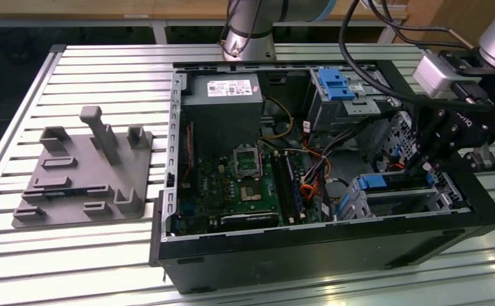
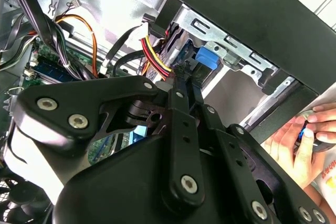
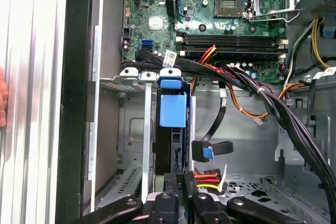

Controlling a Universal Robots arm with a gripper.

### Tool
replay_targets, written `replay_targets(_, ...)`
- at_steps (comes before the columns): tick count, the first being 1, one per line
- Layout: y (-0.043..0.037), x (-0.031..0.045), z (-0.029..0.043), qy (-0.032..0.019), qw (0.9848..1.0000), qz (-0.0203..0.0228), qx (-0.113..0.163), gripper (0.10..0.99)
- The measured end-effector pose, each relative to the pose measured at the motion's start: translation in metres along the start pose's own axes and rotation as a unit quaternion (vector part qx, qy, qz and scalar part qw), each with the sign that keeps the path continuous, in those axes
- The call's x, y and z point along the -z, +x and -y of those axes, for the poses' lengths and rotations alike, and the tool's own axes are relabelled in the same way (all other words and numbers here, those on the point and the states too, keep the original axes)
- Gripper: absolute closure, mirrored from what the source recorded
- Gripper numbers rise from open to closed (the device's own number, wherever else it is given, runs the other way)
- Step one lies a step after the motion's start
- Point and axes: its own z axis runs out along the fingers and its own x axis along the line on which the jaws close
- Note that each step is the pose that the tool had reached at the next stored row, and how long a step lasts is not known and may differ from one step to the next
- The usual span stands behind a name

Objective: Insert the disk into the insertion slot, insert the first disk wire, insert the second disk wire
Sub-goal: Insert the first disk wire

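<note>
Claw: your black claw (image 1: 415, 167) reaches down into the open black computer case (image 1: 315, 255), at the exterior view's right.
Claw fingers: the two fingers (image 2: 185, 108) are pulled close together. They pinch a small black plug (image 3: 179, 178) at the end of the red, yellow and black wires (image 3: 207, 178).
Disk: the flat silver hard drive disk in its bright blue plastic frame (image 3: 172, 109) sits inside the insertion slot, the low silver metal cage with little holes in its walls (image 3: 131, 129). The blue handle pokes out at the cage's mouth.
Where the claw is: its tips are right at the back end of the disk, the end away from the blue handle (you can see this best in the first wrist view).
Other cable: a black cable with a blue tip (image 3: 207, 152) lies just beside the disk. You cannot tell if it touches the disk.
Tall cage: a taller grey cage with a blue latch (image 1: 336, 86) stands at the far end of the case, well apart from the claw.
Board: the green circuit board (image 1: 239, 185) lies flat in the middle of the case.
Table: the case rests on a silver ribbed metal table (image 1: 102, 64). A grey plastic stand (image 1: 86, 172) sits beside the case, at the exterior view's left.
Person: a hand (image 2: 294, 145) is just outside the case wall, holding something small.
</note>
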Motion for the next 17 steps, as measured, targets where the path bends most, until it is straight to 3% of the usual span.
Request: replay_targets(17,-0.0001,-0.0042,0.0002,0.0000,1.0000,0.0008,0.000,0.918)
